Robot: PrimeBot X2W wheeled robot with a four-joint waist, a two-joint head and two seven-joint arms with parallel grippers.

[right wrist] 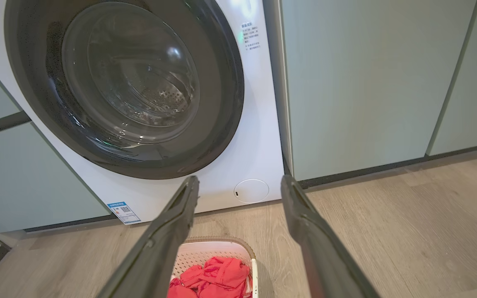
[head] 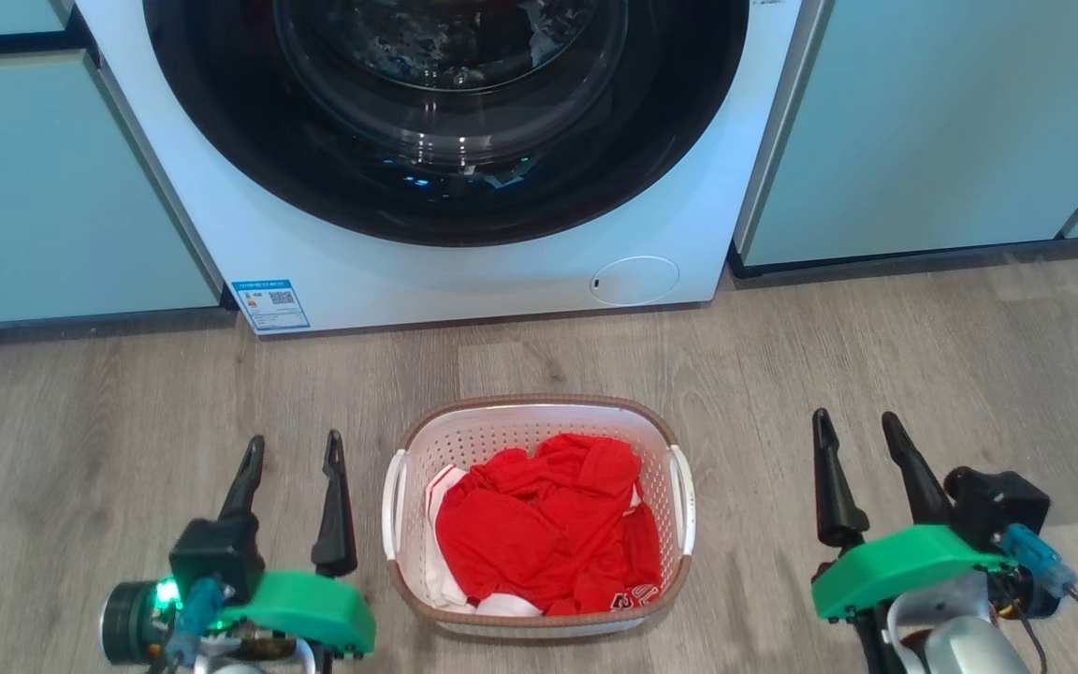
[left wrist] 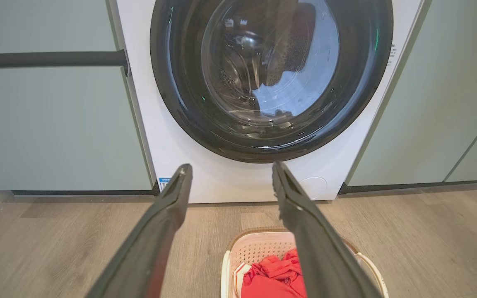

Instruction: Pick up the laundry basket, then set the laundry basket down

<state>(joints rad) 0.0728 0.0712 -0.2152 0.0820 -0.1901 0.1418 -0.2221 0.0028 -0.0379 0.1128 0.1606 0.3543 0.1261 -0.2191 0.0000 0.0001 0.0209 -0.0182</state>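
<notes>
A wooden floor point(head: 876, 356) runs up to a white washing machine point(head: 502, 271), whose round dark door point(head: 445, 112) is shut. Pale green cabinets point(head: 923, 122) stand on both sides of the machine. The laundry basket point(head: 539, 404) sits on the floor just in front of the machine, a little apart from it, midway between the two arms. It is white and perforated, with a brown rim and a white handle point(head: 395, 505) on each side.

The left pincer point(head: 295, 438) is beside the basket's left handle, its dark fingers spread wide with nothing between them and clear of the basket. The right pincer point(head: 855, 417) is farther out on the basket's right side, also wide apart and empty. Both point toward the machine.

Red clothes point(head: 539, 534) lie crumpled inside the basket, with some white cloth under them. A small blue label point(head: 270, 304) sticks to the machine's lower left corner.
</notes>
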